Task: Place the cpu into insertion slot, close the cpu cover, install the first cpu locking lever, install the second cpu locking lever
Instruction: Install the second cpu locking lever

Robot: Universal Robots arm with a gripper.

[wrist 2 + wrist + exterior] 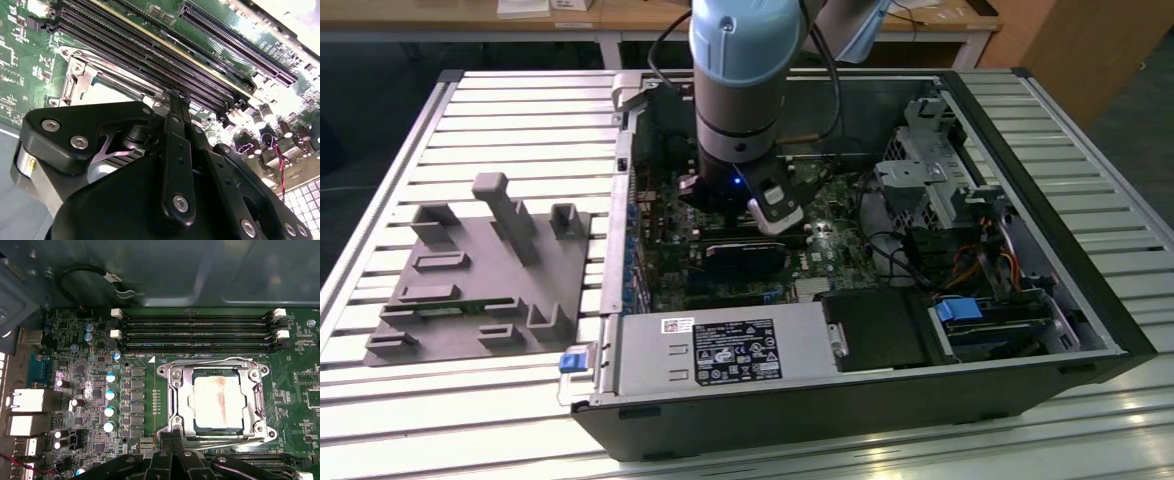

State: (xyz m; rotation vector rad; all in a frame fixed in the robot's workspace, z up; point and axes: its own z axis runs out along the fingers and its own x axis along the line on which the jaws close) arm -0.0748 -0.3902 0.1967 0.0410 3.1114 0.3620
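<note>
The cpu (pixel 217 402), silver-grey with a brownish streak, lies flat in the socket on the green board. The cpu cover (pixel 181 405), a silvery frame, is folded down around it. The insertion slot lies under both and is mostly hidden. One thin wire lever (pixel 210 360) runs along one side of the socket and another lever (pixel 225 441) along the opposite side, both lying low. My gripper (pixel 173 432) is shut with nothing in it, its tip at a corner of the socket. The second wrist view shows the gripper (pixel 177 100) just beside the cover (pixel 82 75). The arm (pixel 740 100) reaches down into the open computer case.
Long black memory slots (pixel 195 330) run beside the socket, and blue-topped capacitors (pixel 110 395) stand on its other side. A black cable (pixel 85 272) loops on the case wall. A grey fixture (pixel 480 270) sits on the exterior view's left, and a drive cage (pixel 921 170) on its right.
</note>
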